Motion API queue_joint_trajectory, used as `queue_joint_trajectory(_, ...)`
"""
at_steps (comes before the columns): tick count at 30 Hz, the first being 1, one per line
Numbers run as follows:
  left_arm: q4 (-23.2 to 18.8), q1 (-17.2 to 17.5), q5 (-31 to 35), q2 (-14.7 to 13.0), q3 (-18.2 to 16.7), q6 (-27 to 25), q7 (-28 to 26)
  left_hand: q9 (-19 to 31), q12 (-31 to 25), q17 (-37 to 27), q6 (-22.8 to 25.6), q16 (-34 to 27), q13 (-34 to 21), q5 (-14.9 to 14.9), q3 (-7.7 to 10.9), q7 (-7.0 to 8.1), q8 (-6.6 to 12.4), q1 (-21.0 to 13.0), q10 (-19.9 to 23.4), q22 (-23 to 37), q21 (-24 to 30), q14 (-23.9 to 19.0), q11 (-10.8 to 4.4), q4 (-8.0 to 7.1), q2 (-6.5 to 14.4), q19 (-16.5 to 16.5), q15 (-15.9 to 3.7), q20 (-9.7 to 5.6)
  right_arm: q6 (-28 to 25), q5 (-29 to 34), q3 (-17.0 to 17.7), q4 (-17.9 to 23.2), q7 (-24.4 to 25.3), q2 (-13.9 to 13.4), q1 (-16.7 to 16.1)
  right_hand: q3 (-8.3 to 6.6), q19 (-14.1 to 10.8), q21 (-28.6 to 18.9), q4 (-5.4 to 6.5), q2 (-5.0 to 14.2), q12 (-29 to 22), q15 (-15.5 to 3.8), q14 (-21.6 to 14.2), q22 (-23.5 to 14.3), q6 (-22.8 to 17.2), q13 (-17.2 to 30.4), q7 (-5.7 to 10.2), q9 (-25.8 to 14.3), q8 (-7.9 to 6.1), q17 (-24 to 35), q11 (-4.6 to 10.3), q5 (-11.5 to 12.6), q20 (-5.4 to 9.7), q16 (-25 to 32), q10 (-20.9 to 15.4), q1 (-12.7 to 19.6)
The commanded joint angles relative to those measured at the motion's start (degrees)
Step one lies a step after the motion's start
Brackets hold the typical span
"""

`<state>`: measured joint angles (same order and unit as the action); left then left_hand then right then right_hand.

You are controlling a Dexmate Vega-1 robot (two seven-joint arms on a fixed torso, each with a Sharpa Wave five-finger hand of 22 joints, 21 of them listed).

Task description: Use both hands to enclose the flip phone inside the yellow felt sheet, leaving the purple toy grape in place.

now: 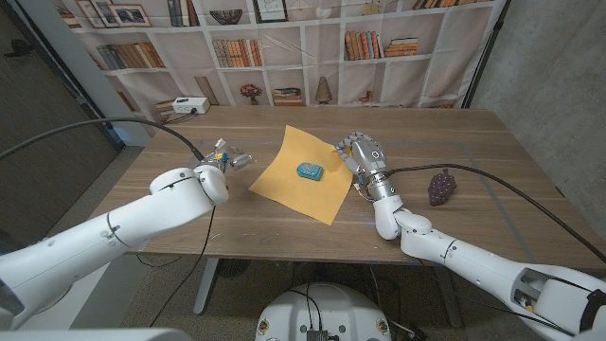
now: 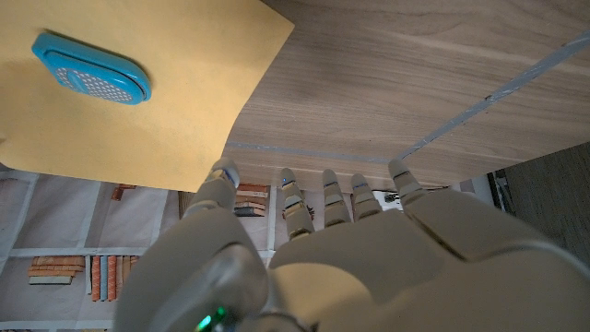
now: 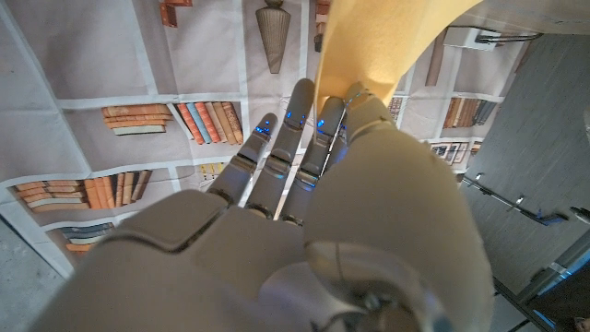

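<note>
On the left we see the left hand hovering just off the left edge of the yellow felt sheet, fingers loosely spread and holding nothing. The sheet lies spread on the wooden worktop with the blue flip phone resting closed near its middle. At the sheet's right corner the right hand has the felt pinched between thumb and fingers, and farther right the purple toy grape sits well apart on the bare wood.

Phone lies on sheet; grape apparently well right.
</note>
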<state>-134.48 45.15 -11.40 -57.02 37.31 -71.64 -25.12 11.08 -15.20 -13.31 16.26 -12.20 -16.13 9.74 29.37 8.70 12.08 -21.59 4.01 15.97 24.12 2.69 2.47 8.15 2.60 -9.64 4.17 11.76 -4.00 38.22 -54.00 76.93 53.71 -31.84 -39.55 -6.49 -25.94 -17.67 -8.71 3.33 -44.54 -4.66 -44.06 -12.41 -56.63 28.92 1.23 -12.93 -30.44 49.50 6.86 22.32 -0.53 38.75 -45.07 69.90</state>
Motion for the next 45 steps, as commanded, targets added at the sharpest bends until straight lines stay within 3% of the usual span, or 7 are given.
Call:
queue_joint_trajectory(1, -0.14, 0.41, 0.16, -0.18, -0.56, 0.46, 0.84, 0.32, -0.08, -0.16, -0.35, -0.07, -0.30, 0.15, -0.12, 0.17, -0.15, -0.64, -0.13, 0.23, 0.35, 0.31, -0.17, 0.22, -0.15, -7.53, 0.18, 0.45, 6.48, 4.85, -1.04, 0.10, 0.66, -1.96, 0.08, -0.14, -0.12, -0.53, -0.11, -0.08, 0.06, -8.20, -0.69, -0.11, -9.42, -0.09, 0.84, 0.05, 0.18, 0.61, 0.42, 0.30, 0.93, -0.11, -0.34, 0.86)
queue_joint_trajectory(10, -0.19, -10.03, -3.30, -0.57, 9.97, -8.34, -0.94, 0.32, -6.04, -2.43, 2.71, -5.87, -2.39, 0.16, -0.97, -0.18, 1.15, -0.64, 10.67, 2.48, 5.34, -11.19, -2.55, 0.20, 0.96, -0.08, -1.29, -0.09, 7.88, 6.06, -0.69, 0.53, -1.04, -2.87, -0.60, -0.03, 0.42, -0.57, -0.03, 0.00, 0.06, -8.22, -0.23, -0.26, -9.38, 0.11, 1.25, 0.42, 0.65, 1.83, 0.99, 0.29, 2.08, 0.20, 0.32, 1.64)
queue_joint_trajectory(15, 6.17, -34.64, -54.49, -3.92, 31.53, -8.34, -38.88, -0.09, -18.86, -12.82, 22.58, -21.86, -9.92, 1.81, -2.39, -7.86, 4.15, -4.16, 29.22, 11.22, 16.00, -26.79, -2.68, 0.43, 5.74, 6.89, -4.33, -1.53, 8.18, 6.07, -0.32, -0.41, -0.69, -2.08, -0.43, 0.03, 0.41, -0.70, 0.09, 0.09, -0.01, -8.28, 0.04, -0.32, -9.39, 0.11, 1.33, 0.39, 0.73, 2.19, 1.00, 0.28, 2.14, 0.08, 0.33, 1.83)
queue_joint_trajectory(18, 7.76, -36.11, -59.51, -4.12, 32.63, -8.34, -38.88, -0.51, -16.99, -18.56, 14.29, -25.37, -12.67, 3.82, -2.59, -6.63, -1.52, -1.05, 21.18, 16.01, 18.55, -20.92, -1.92, -2.60, 8.01, 1.12, -3.43, -1.04, 8.70, 5.94, -0.29, -0.92, -0.87, -1.78, -0.15, 0.10, 0.37, -0.80, 0.21, 0.13, -0.07, -8.28, 0.11, -0.35, -9.44, 0.06, 1.34, 0.32, 0.74, 2.44, 0.96, 0.27, 2.06, 0.05, 0.25, 1.88)
queue_joint_trajectory(26, 10.87, -42.32, -65.92, -2.99, 39.42, -8.34, -38.88, -0.60, -6.59, -14.71, 9.05, -19.53, -5.95, 6.78, 3.83, -7.67, -0.57, 3.16, 13.83, 22.23, 22.47, -13.37, -5.26, -6.84, 8.27, -7.01, -1.83, 0.28, 9.45, 5.64, 0.02, -1.28, -0.87, -1.50, 0.05, 0.22, -0.11, -1.21, 0.48, 0.23, -0.14, -8.22, 0.04, -0.40, -9.87, -0.24, 1.36, 0.54, 0.86, 2.72, 0.99, 0.37, 1.70, -0.41, -0.06, 1.94)
queue_joint_trajectory(35, 10.86, -38.54, -44.32, -1.73, 36.47, -7.70, -13.00, -0.60, -0.29, -17.01, 7.65, -19.11, -1.38, 6.27, 6.78, -7.87, -1.25, 9.41, 10.16, 26.79, 25.60, -7.33, -5.51, -15.91, 9.03, -12.20, 0.30, 0.37, 9.71, 5.01, 0.77, -0.51, -0.52, -1.28, -0.55, 0.42, -0.06, -1.40, 0.73, 0.16, -0.23, -8.19, -0.38, -0.42, -9.82, -0.32, 1.41, 0.46, 1.00, 3.04, 1.03, 0.46, 1.68, -0.71, -0.07, 1.86)
queue_joint_trajectory(45, 11.50, -40.49, -34.21, 0.06, 39.07, -8.34, -0.89, -0.51, 1.41, -17.69, 9.12, -19.21, 0.40, 4.96, 5.51, -5.48, -0.98, 13.28, 10.50, 28.77, 26.92, -5.88, -5.00, -16.78, 5.09, -14.59, 0.42, 0.38, 9.59, 4.20, 1.43, -0.53, -0.78, -1.22, -1.07, 0.52, -0.16, -1.62, 0.84, 0.12, -0.28, -8.19, -0.62, -0.43, -9.97, -0.46, 1.43, 0.39, 1.05, 3.24, 1.02, 0.58, 1.54, -1.11, -0.19, 1.90)
